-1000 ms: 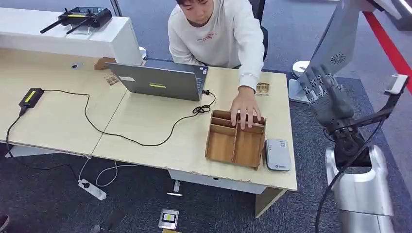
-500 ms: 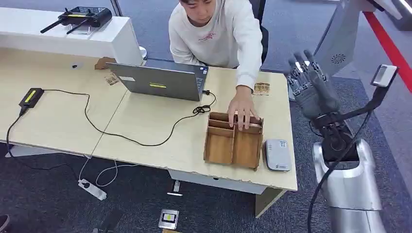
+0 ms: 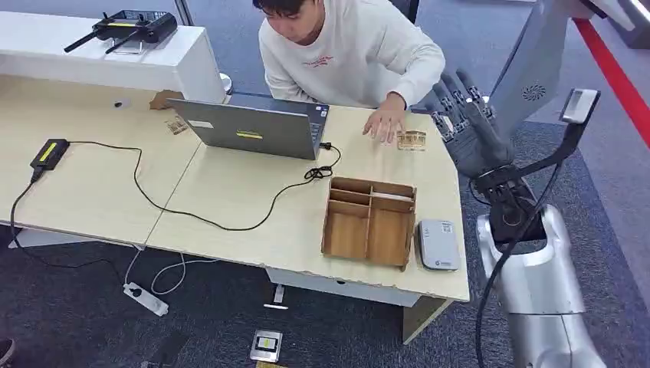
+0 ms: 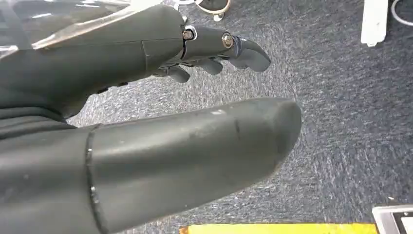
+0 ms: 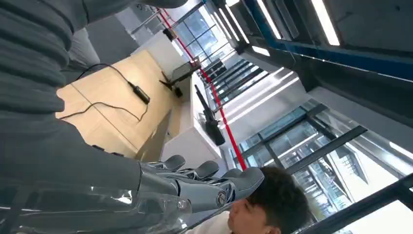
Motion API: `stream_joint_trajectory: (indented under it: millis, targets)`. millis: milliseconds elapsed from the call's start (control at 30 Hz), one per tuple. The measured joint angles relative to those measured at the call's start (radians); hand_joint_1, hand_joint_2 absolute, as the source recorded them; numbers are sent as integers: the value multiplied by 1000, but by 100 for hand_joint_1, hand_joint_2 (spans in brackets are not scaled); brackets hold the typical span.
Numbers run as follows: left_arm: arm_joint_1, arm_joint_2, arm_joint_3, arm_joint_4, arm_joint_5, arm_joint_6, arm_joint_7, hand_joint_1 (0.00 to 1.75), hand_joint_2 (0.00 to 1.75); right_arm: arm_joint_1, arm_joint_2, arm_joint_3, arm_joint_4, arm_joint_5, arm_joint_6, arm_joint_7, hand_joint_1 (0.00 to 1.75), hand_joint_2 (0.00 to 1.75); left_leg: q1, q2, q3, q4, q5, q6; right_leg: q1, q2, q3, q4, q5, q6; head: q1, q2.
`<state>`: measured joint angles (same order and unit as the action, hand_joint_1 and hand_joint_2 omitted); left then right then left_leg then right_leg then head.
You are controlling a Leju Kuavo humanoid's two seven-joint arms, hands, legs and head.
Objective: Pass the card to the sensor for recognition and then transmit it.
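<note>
**Right hand raised off the desk's far right corner, card lying on the desk**

A person in a white top is leaning over the far edge of the desk, and the person's hand is resting flat on the wood just beside the card, not clearly touching it. A grey laptop is sitting to the left of that hand, its black cable trailing across the desk. A wooden organizer is standing near the front right edge, and the grey sensor is lying just beside it on its right.

The right hand is hovering in the air beyond the desk's right edge, near the card but apart from it, fingers extended and slightly spread, holding nothing.

The left hand is hanging over dark carpet, thumb and fingers apart, holding nothing.
</note>
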<state>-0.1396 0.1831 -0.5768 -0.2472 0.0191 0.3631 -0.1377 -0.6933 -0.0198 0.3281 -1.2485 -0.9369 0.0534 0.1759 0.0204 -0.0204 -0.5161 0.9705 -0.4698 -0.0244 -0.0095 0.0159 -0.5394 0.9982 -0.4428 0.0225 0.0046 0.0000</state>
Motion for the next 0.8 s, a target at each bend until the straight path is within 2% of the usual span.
stream_joint_trajectory:
  millis: [200,433,533,667,733,800]
  targets:
    - [1,0,0,7,7,1,-8,0,0,-1,10,7,17,11,10,-8,0,175,0,0,0,0,0,0,0,0,0,0,0,0,0,0]
    - [1,0,0,13,13,1,-10,0,0,-4,15,30,33,103,24,-60,0,175,0,0,0,0,0,0,0,0,0,0,0,0,0,0]
    - [1,0,1,15,20,4,1,0,0,-6,15,40,41,210,22,-124,0,175,0,0,0,0,0,0,0,0,0,0,0,0,0,0]
    - [1,-1,1,17,21,17,0,0,0,-22,14,67,60,499,-46,-268,0,175,0,0,0,0,0,0,0,0,0,0,0,0,0,0]
    - [0,-1,1,18,14,23,-7,0,0,-26,13,75,67,607,-66,-296,0,175,0,0,0,0,0,0,0,0,0,0,0,0,0,0]
    - [0,-1,1,18,10,23,-9,0,0,-21,13,77,68,671,-74,-297,0,175,0,0,0,0,0,0,0,0,0,0,0,0,0,0]
